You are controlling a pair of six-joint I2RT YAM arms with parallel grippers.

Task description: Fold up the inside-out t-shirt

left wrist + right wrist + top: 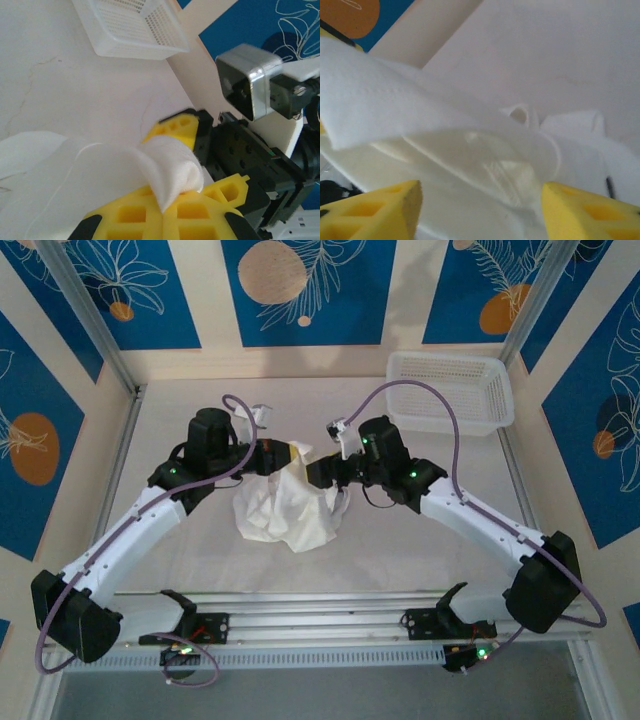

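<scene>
The inside-out t-shirt (pixel 285 508) is a crumpled white heap in the middle of the table, with its top pulled up between the two arms. My left gripper (pixel 291 453) holds that raised part. In the left wrist view its yellow fingers (pixel 150 215) are shut on a rolled fold of the t-shirt (pixel 172 167). My right gripper (pixel 318 473) faces it from the right, close by. Its yellow fingers (pixel 380 210) stand wide apart, open, and the t-shirt's folds (pixel 470 150) spread across the gap between and beyond them. A small dark mark (pixel 609 185) shows on the cloth at the right.
A white mesh basket (pixel 450 390) stands at the back right of the table, seen also as the basket (pixel 135 25) from the left wrist. The right arm's black body and camera housing (pixel 250 85) sit just past the left fingers. Metal frame posts rise at the back corners.
</scene>
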